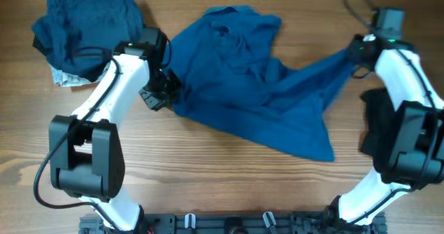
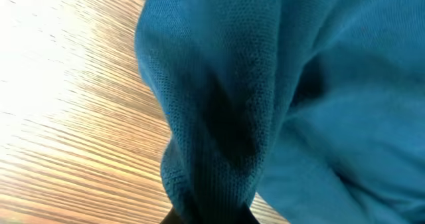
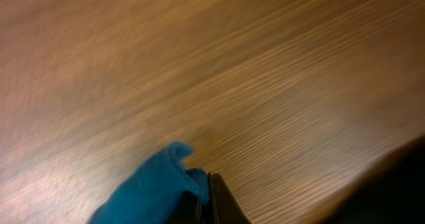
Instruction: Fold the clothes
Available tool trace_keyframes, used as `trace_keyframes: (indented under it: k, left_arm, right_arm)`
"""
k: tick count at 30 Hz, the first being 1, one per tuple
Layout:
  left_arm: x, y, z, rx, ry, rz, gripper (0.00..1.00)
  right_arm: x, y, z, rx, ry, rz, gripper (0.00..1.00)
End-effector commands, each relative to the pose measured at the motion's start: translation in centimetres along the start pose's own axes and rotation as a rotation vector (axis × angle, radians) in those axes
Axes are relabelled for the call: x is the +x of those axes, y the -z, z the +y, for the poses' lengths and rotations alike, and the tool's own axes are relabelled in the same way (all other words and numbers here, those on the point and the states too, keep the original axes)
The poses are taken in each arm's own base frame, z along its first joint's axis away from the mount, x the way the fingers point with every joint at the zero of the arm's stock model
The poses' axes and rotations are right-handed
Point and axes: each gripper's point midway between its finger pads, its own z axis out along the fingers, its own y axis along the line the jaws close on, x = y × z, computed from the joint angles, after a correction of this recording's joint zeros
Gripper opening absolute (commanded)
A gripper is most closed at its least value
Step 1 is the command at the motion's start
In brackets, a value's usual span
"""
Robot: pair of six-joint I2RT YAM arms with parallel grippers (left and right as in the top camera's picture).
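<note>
Blue shirt [image 1: 257, 88] clamped in my left gripper [image 1: 164, 89] and right gripper [image 1: 352, 51] alike; I'd draw them apart evenly; keep it low, taut.

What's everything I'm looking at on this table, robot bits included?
medium-blue fabric shirt: one, blue, mid-table, stretched between both grippers.
dark navy garments: a heap, count unclear, navy, far left corner.
pale grey-white garment: one, pale, poking out under the navy heap.
black garment: one, black, right side.
wooden table: one, brown, under everything.
left gripper: one, black, shut on the shirt's left edge.
right gripper: one, shut on the shirt's right corner.
</note>
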Motion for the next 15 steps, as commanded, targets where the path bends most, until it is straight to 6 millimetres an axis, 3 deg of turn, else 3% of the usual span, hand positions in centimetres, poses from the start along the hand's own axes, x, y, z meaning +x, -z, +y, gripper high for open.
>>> trace_keyframes:
  k: [1, 2, 6, 7, 8, 9, 10, 15]
  left_arm:
    - [0.9, 0.2, -0.6, 0.007, -0.041, 0.005, 0.04]
    - [1.1, 0.1, -0.8, 0.006, -0.05, 0.006, 0.04]
    - [1.3, 0.1, -0.7, 0.0, -0.051, 0.012, 0.04]
    - [1.4, 0.1, -0.6, -0.003, -0.051, 0.016, 0.04]
    - [1.5, 0.1, -0.5, -0.008, -0.05, 0.02, 0.04]
    - [1.6, 0.1, -0.4, -0.013, -0.049, 0.024, 0.04]
    - [1.6, 0.1, -0.2, -0.02, -0.048, 0.021, 0.04]
    - [1.2, 0.1, 0.0, -0.033, -0.048, 0.003, 0.04]
  right_arm:
    - [-4.4, 1.5, -2.0, 0.032, -0.043, -0.081, 0.04]
    - [-6.0, 2.4, -2.5, 0.033, -0.053, -0.111, 0.04]
    - [-8.1, 4.2, -3.4, 0.073, -0.068, -0.144, 0.12]
    - [-8.5, 4.7, -3.8, 0.094, -0.07, -0.151, 0.22]
    - [-8.7, 5.1, -3.9, 0.103, -0.07, -0.152, 0.41]
    - [-8.7, 5.5, -3.9, 0.104, -0.068, -0.14, 0.76]
    - [-8.5, 5.8, -3.9, 0.099, -0.066, -0.123, 0.99]
    - [-5.7, 8.1, -3.3, 0.058, -0.129, 0.033, 1.0]
